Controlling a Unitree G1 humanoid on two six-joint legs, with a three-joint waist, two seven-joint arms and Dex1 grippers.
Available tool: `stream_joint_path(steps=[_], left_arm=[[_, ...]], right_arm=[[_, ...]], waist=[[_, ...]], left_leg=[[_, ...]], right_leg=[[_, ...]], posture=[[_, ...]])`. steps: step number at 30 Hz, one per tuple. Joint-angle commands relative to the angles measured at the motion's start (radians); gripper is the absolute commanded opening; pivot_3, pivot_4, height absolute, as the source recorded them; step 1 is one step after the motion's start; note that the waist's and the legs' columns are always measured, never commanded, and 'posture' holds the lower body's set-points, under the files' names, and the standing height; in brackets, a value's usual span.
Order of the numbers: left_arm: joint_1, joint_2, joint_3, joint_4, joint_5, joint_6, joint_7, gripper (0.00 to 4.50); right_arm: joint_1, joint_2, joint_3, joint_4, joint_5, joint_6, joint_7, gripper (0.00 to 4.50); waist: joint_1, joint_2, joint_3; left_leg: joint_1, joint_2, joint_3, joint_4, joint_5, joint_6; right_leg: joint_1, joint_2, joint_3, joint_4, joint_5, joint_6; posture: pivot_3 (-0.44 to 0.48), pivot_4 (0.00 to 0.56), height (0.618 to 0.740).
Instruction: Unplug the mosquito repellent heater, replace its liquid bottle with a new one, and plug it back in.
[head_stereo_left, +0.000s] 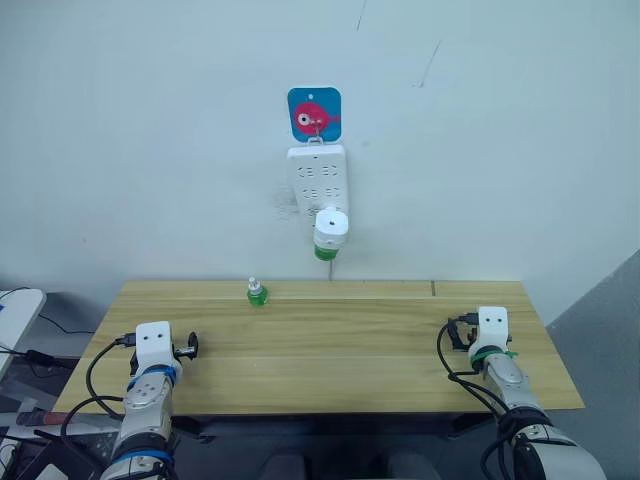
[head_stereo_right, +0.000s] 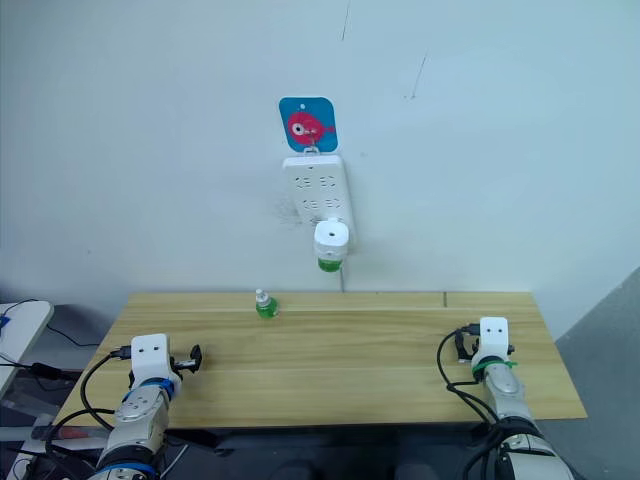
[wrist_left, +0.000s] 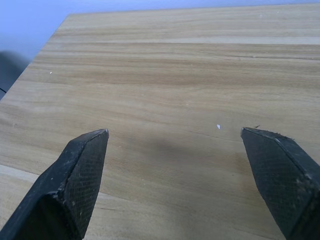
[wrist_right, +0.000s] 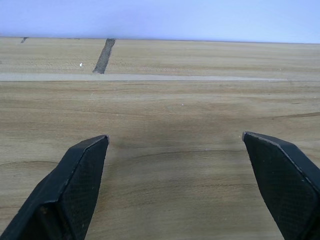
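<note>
Behind the wooden table (head_stereo_left: 320, 350), the white power strip (head_stereo_left: 317, 180) hangs on the wall with the mosquito repellent heater (head_stereo_left: 330, 228) plugged into its lower end, and the spare green bottle (head_stereo_left: 257, 292) stands below it at the table's back edge. My left gripper (wrist_left: 175, 145) and right gripper (wrist_right: 175, 150) rest spread wide and empty, low over the table, well short of that strip. Nothing is begun, I judge; next I must reach up and pull the heater straight out.

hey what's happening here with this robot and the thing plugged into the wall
Nothing is being handled yet. The mosquito repellent heater is plugged into the white power strip on the wall, with a green bottle screwed in underneath. A spare green bottle stands upright near the back edge of the wooden table. The left tool and the right tool are both open and empty, low over the table near its front corners.
</note>
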Motion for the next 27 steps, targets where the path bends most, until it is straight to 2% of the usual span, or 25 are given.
stream_joint_path(steps=[1, 24, 27], left_arm=[[-0.015, 0.025, -0.003, -0.007, 0.015, -0.022, 0.030, 4.50], [-0.014, 0.036, 0.015, -0.033, -0.032, -0.004, -0.044, 4.50], [0.019, 0.033, 0.046, -0.117, -0.095, 0.020, -0.112, 4.50]], right_arm=[[-0.015, -0.004, -0.024, -0.029, 0.020, 0.001, -0.009, 4.49], [0.022, 0.009, -0.010, -0.093, 0.014, 0.007, -0.009, 4.49], [0.050, 0.004, 0.002, -0.151, 0.007, 0.008, 0.003, 4.49]], waist=[[0.000, 0.000, 0.000], [-0.001, 0.003, 0.003], [-0.001, 0.003, 0.004]], left_leg=[[0.000, 0.000, 0.000, 0.000, 0.000, 0.000], [-0.001, 0.000, -0.005, 0.000, 0.000, 0.000], [-0.001, 0.000, -0.005, 0.000, 0.000, 0.000]], right_leg=[[0.000, 0.000, 0.000, 0.000, 0.000, 0.000], [0.000, -0.001, -0.006, 0.000, 0.000, 0.000], [0.000, -0.001, -0.006, 0.000, 0.000, 0.000]], posture=[[0.158, 0.085, 0.740], [0.133, 0.100, 0.740], [0.129, 0.106, 0.740]])
